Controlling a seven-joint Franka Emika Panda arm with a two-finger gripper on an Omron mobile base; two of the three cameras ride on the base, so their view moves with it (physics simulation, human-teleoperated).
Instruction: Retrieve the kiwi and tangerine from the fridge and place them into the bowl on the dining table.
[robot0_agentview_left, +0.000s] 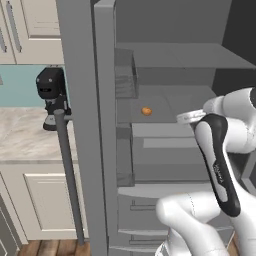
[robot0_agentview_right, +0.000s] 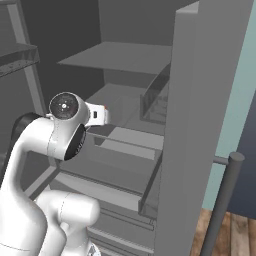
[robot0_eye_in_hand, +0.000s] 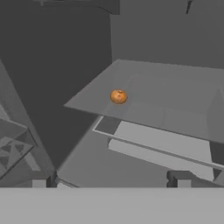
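The tangerine (robot0_eye_in_hand: 118, 96), small, round and orange, lies alone on a grey inner shelf of the fridge (robot0_agentview_left: 80, 100), near the shelf's left front part (robot0_agentview_left: 146, 111). The fridge door stands open. My gripper (robot0_eye_in_hand: 110, 181) is open and holds nothing; its fingertips (robot0_eye_in_hand: 39, 180) stand wide apart. It hangs in front of the shelf, short of the tangerine and a little lower. My white arm (robot0_agentview_right: 65, 130) reaches into the fridge opening. The kiwi, the bowl and the dining table are out of view.
The open door's long bar handle (robot0_agentview_left: 70, 175) stands left of the arm, with door bins (robot0_agentview_left: 125, 75) on the door's inner side. Drawers (robot0_eye_in_hand: 162, 144) sit under the tangerine's shelf. A black coffee machine (robot0_agentview_left: 50, 95) stands on the marble counter (robot0_agentview_left: 25, 135) above cream cabinets.
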